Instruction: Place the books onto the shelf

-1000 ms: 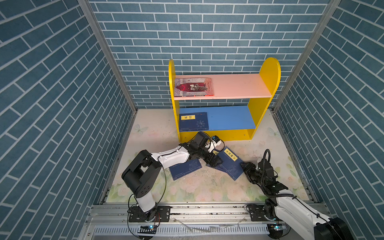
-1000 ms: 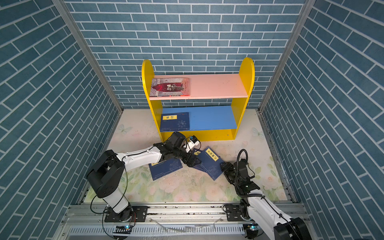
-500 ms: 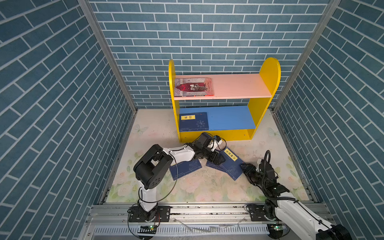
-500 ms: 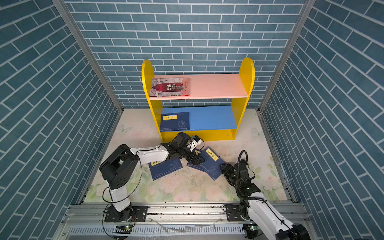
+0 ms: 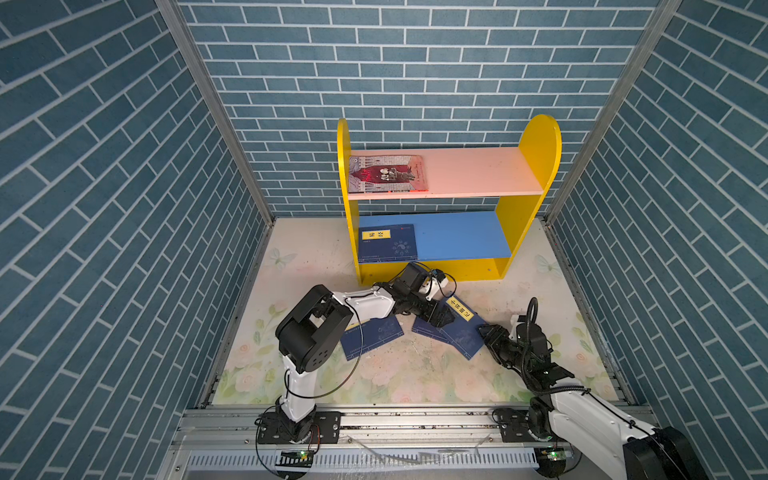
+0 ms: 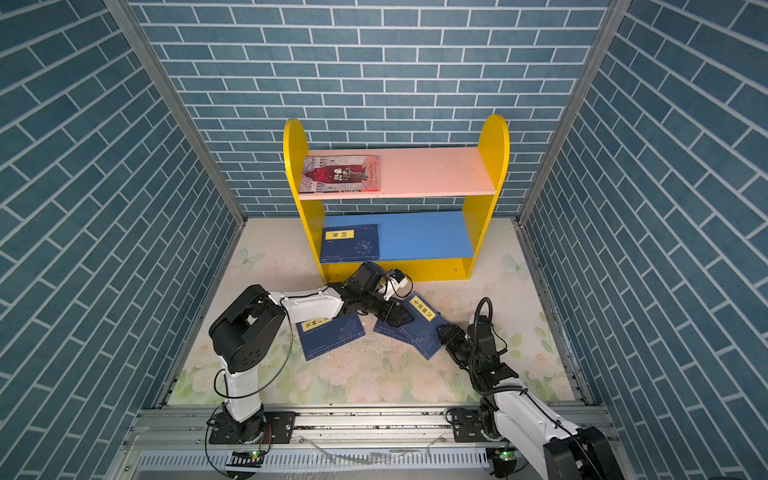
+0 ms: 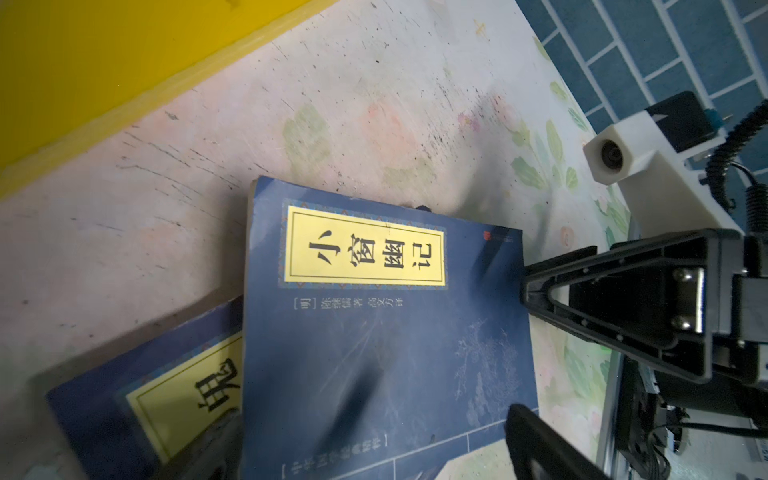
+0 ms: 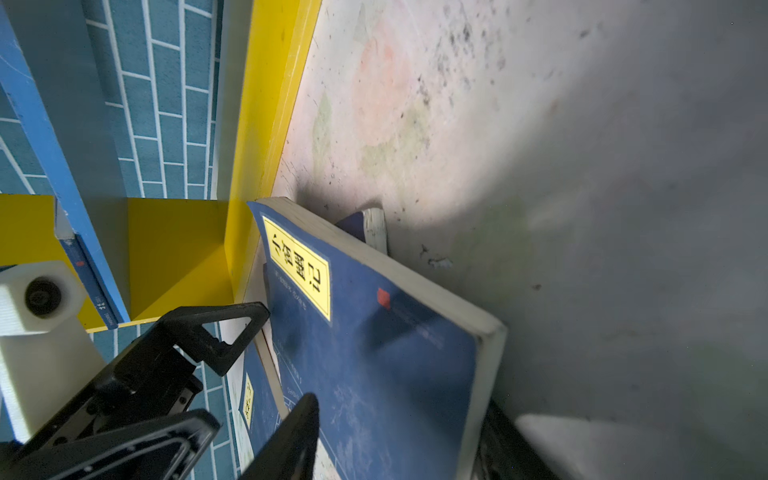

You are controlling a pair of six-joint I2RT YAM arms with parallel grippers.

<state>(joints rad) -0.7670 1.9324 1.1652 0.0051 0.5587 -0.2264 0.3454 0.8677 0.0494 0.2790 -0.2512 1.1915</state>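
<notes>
Up on the small two-tier wooden shelf with yellow round-topped side panels (image 5: 536, 166), two of the five books are home. The thin grey-and-red illustrated book (image 5: 388, 173) lies flat at the left end of the pink upper board (image 5: 469, 172). One navy softcover with a yellow title label (image 5: 387, 244) lies flat at the left end of the blue lower board (image 5: 461, 235). That leaves three navy books down on the floral-printed counter (image 5: 395, 374), so I judge the job a bit under half done.

The one I am working on is the navy book with the yellow label facing up (image 5: 465, 332). It lies askew just in front of the shelf, partly on top of a second navy book (image 5: 423, 330). My left pincer (image 5: 441, 316) stands wide, its fingers spread to either side of that top book and gripping nothing. My right pincer (image 5: 487, 334) is at the opposite corner, jaws partly apart astride the book's edge; I cannot tell whether they pinch it.

The third navy book (image 6: 328, 336) lies further left, part-covered by my left arm. The second one is mostly buried under the top book. In the right wrist view the finger below the book's corner is dark and cut off by the frame. In the left wrist view my own fingertips are blurred at the edge.
</notes>
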